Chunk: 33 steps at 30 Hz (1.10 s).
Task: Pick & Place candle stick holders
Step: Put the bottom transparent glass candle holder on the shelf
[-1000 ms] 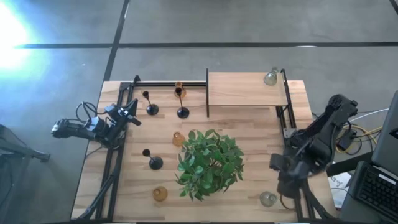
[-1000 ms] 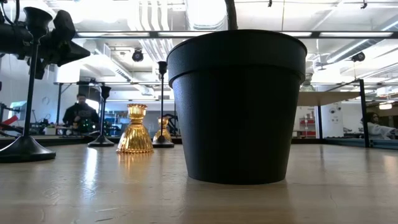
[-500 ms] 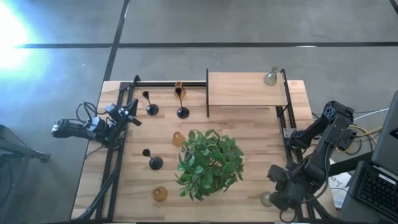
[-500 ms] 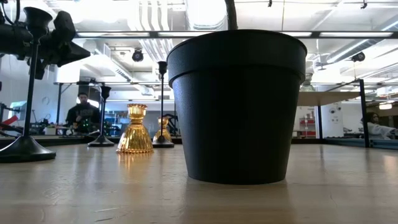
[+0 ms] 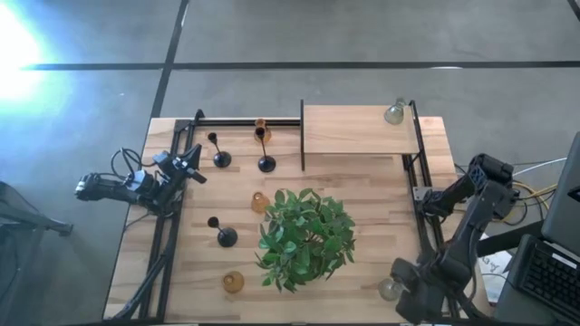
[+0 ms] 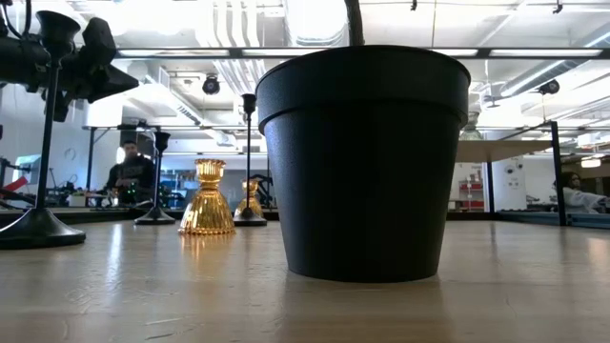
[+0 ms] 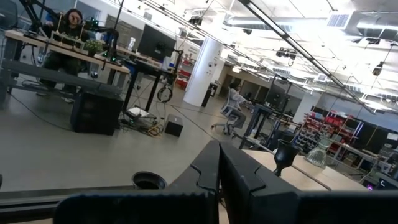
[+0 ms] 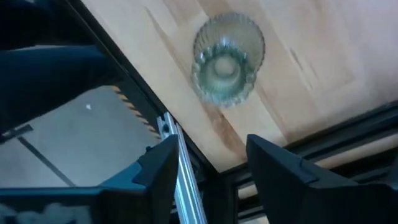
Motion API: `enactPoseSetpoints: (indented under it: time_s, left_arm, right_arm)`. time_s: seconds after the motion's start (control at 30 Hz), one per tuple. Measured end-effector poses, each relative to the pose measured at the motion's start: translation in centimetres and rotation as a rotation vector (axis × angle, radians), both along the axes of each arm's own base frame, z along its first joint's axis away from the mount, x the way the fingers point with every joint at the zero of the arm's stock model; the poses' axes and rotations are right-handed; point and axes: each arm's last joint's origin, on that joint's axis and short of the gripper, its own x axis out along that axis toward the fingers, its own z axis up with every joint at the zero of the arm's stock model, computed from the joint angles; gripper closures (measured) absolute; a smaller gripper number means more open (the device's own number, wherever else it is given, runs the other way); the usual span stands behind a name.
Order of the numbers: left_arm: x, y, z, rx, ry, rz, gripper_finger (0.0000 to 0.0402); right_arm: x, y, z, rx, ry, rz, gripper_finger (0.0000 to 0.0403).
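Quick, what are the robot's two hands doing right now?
Left gripper: shut, holding nothing, over the table's left side.
Right gripper: open, above the clear glass holder, not holding it.

Floor (image 5: 362,36): grey concrete, dark seams, bright glare at one corner.
Ceiling (image 6: 238,29): exposed pipes, strip lights.
Room: desks (image 7: 62,53), monitors (image 7: 155,42), white column (image 7: 200,71).

black holders (image 5: 223,235) ×3 upright, left | amber (image 5: 234,282) ×3 | clear (image 5: 395,112) ×2, shelf and right front edge
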Motion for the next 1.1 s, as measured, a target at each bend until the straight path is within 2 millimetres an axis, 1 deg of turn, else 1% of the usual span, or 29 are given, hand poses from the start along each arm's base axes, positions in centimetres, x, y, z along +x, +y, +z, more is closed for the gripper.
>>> enactPoseSetpoints:
  time_s: [0.1, 0.23, 0.3, 0.5, 0.67, 0.9, 1.0, 1.1]
  left_arm:
    - [0.0, 0.0, -0.1, 0.001, 0.007, 0.000, 0.0390]
    - [0.0, 0.0, -0.1, 0.003, 0.016, 0.000, 0.0390]
    - [0.0, 0.0, -0.1, 0.002, 0.014, -0.001, 0.0390]
    - [0.1, 0.0, -0.2, -0.006, 0.004, -0.007, 0.0390]
    - [0.1, 0.0, -0.2, -0.013, -0.007, -0.010, 0.0390]
    - [0.1, 0.0, -0.2, -0.014, -0.010, -0.012, 0.0390]
    - [0.1, 0.0, -0.2, -0.018, -0.015, -0.013, 0.0390]
    - [0.1, 0.0, -0.2, -0.024, -0.026, -0.015, 0.0390]
  right_arm:
    - [0.0, 0.1, -0.2, -0.013, -0.005, -0.022, 0.0202]
    - [0.2, -0.3, -0.3, -0.052, -0.064, -0.041, 0.0184]
    - [0.1, -0.5, -0.9, -0.067, -0.049, -0.032, 0.0179]
    - [-0.3, -1.3, -2.6, -0.092, -0.005, -0.005, 0.0184]
    - [-0.2, -2.1, -3.4, -0.076, -0.016, -0.018, 0.0207]
    - [0.2, -2.6, -4.7, -0.022, -0.050, -0.038, 0.0247]
    - [0.4, -2.9, -4.8, -0.027, -0.052, -0.033, 0.0276]
    - [0.9, -3.4, -4.9, -0.030, -0.064, -0.009, 0.0318]
